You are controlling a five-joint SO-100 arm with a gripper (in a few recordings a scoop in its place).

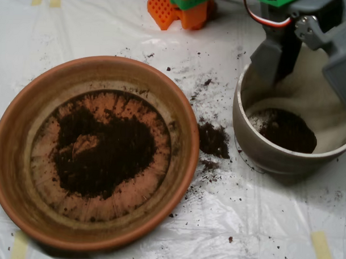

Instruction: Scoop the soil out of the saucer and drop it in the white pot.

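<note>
The grey scoop point(312, 52) hangs over the white pot point(258, 141) at the top right. Its two fingers point(270, 58) are spread wide apart, one over the pot's back left rim and the other over the right side. Nothing is held between them. The arm comes in from the top right corner, with a red and white wire beside it.

The white pot sits on the right side of the tabletop point(215, 233). There is a dark patch of soil point(286, 130) at its bottom, and its inner walls look dusty.

The saucer point(13, 135) is big and takes up the left half. More soil lies in a dark heap in its middle, and the bare orange bottom shows in a ring around the heap. The thick rim is free of soil.

Between the saucer and the pot lies a small spilled clump point(212, 139), close to the saucer's right edge. Fine crumbs are scattered around it.

An orange block point(177, 10) stands at the top, well away from the saucer. The tabletop is covered in shiny white plastic with strips of yellow tape point(322, 251). The front right part of the tabletop has open room.
</note>
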